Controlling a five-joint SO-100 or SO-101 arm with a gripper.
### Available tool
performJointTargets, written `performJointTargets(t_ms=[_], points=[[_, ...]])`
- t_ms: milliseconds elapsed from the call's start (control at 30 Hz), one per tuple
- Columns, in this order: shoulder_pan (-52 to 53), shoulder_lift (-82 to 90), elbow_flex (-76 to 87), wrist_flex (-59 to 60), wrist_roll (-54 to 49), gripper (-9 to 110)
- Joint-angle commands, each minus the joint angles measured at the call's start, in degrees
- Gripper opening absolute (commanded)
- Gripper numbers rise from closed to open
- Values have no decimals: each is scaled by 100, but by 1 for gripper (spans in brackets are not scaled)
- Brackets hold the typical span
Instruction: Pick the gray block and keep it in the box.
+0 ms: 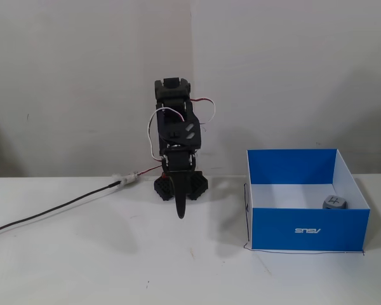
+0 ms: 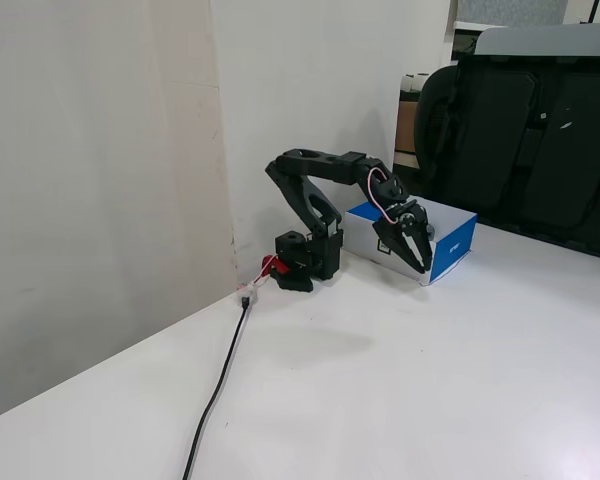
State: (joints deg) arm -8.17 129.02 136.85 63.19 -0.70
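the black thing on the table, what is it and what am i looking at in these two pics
It is a small robot arm with a two-finger gripper at its tip, bolted to a white table.

One fixed view looks at the arm head-on, with the wall behind it. The other fixed view stands off to the side, so you see the arm bent over in profile.

On the table sits a low blue box, open on top and white inside. A gray block lies inside it, near the front right corner as the head-on view shows it. A black cable runs off from the arm's base.

The gripper points down outside the box, and it holds nothing; its fingers look closed together.
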Motion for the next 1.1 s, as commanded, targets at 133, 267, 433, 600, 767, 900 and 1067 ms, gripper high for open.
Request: performJointTargets(t_ms=[133, 267, 433, 600, 767, 900, 1067], points=[[132, 940, 1301, -1090, -272, 0], [-79, 3076, 2426, -923, -404, 0], [-26, 3665, 2830, -853, -492, 0], [62, 5511, 3331, -70, -492, 0], [220, 6240, 3498, 334, -492, 0], [325, 6715, 3577, 545, -492, 0], [624, 6724, 3586, 562, -404, 0]])
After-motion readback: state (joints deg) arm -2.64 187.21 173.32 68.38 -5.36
